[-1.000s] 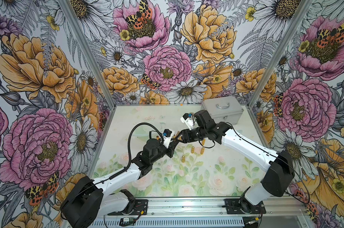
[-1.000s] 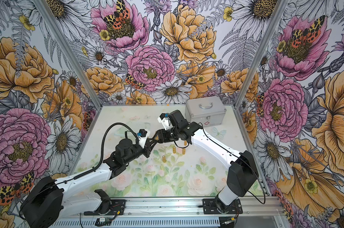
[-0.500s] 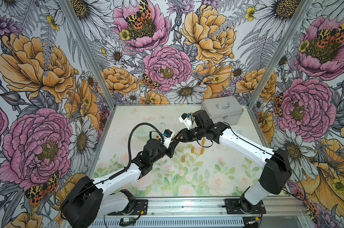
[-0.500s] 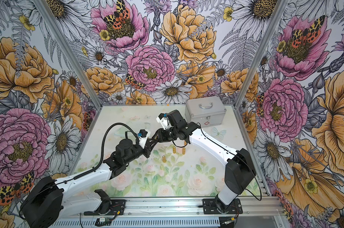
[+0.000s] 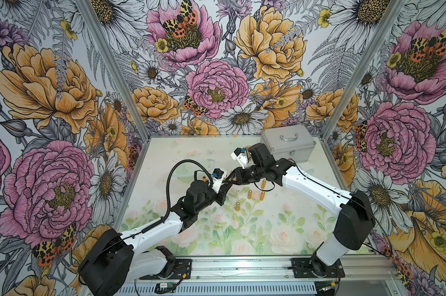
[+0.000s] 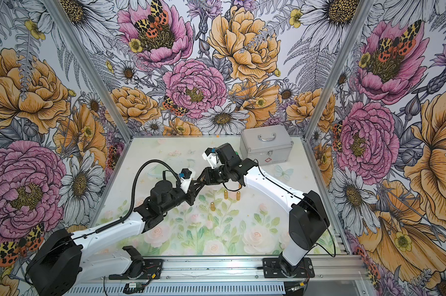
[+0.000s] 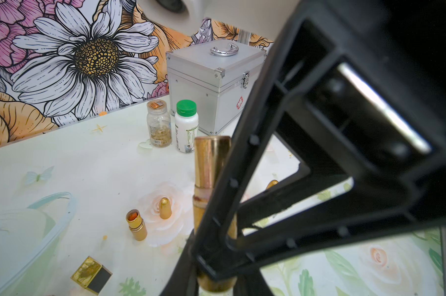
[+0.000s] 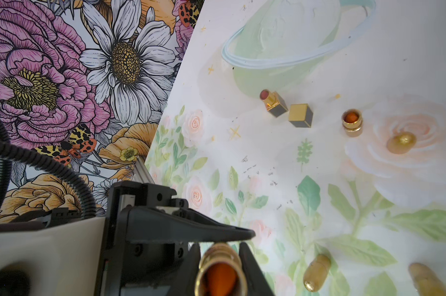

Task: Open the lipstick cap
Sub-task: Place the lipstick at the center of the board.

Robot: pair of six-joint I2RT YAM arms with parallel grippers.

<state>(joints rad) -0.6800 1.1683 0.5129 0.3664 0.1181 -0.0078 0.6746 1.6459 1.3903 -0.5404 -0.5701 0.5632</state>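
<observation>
A gold lipstick [image 7: 210, 164] sticks out of my left gripper [image 7: 216, 271], which is shut on its lower end, above the middle of the table. A narrower band with a reddish smear separates the tube's upper and lower sections. My right gripper [image 8: 220, 256] has come in from the other side, and its two black fingers [image 7: 242, 164] press on either side of the same tube. The end facing the right wrist camera shows orange inside [image 8: 221, 276]. In both top views the grippers meet tip to tip, left [image 5: 224, 185] and right [image 5: 230, 180], and they hide the tube.
On the table below are an open gold lipstick [image 7: 136, 225], loose gold bullet-shaped caps [image 8: 316, 271] and a square black-and-gold lipstick [image 8: 274, 103] with its cap [image 8: 300, 115]. A silver case [image 5: 287, 143] and two bottles [image 7: 186, 125] stand at the back right.
My right gripper has moved left to the left gripper and closed its fingers around the lipstick. The left arm has stayed where it was, still holding the tube.
</observation>
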